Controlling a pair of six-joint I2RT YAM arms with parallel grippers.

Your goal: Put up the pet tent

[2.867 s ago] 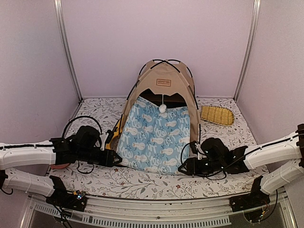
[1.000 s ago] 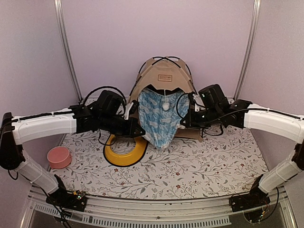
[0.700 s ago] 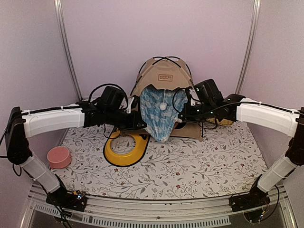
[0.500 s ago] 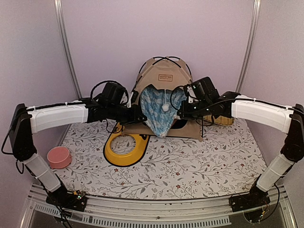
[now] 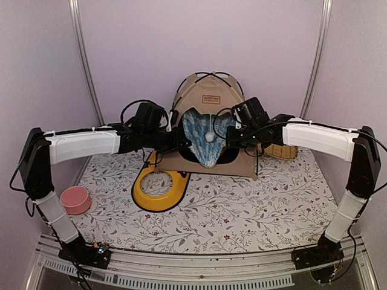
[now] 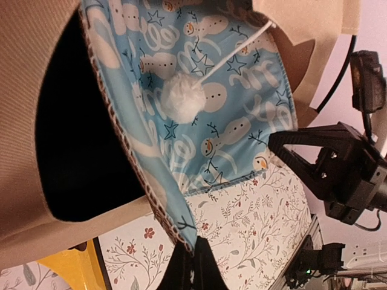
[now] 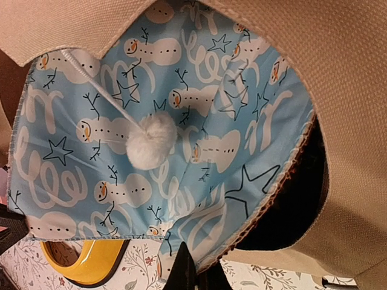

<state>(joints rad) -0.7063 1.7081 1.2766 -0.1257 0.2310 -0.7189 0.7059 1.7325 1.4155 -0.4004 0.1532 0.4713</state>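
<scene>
1. The pet tent (image 5: 208, 121) stands upright at the back middle of the table, close to the rear wall, with its opening facing the near edge.
2. Thin black poles (image 5: 199, 77) cross over its beige top, and a small brown label (image 5: 209, 98) sits just above the doorway.
3. The white pom-pom (image 5: 209, 138) dangles on its cord in the opening, right in front of the blue fabric.
4. A blue snowman mat (image 5: 202, 142) fills the doorway, bunched and sagging into a V. Its top corners are up by the tent's door edges and its lowest point hangs over the tent floor.
5. Behind the mat, the wrist views show the tent's interior as dark.
6. The left gripper (image 6: 193, 257) is at the mat's left edge, its fingers pressed together with the stitched hem pinched between them.
7. The right gripper (image 7: 192, 273) mirrors it on the right edge, also clamped on the hem.
8. Both arms reach in from the sides, level with the doorway, with the mat stretched between them.
9. A yellow oval tray (image 5: 158, 190) lies on the floral table cover (image 5: 242, 211), just in front of the tent's left corner.
10. A pink bowl (image 5: 75, 199) sits well apart, near the left arm's base.
11. A woven tan piece (image 5: 279, 151) lies beside the tent's right side, partly hidden by the right arm.
</scene>
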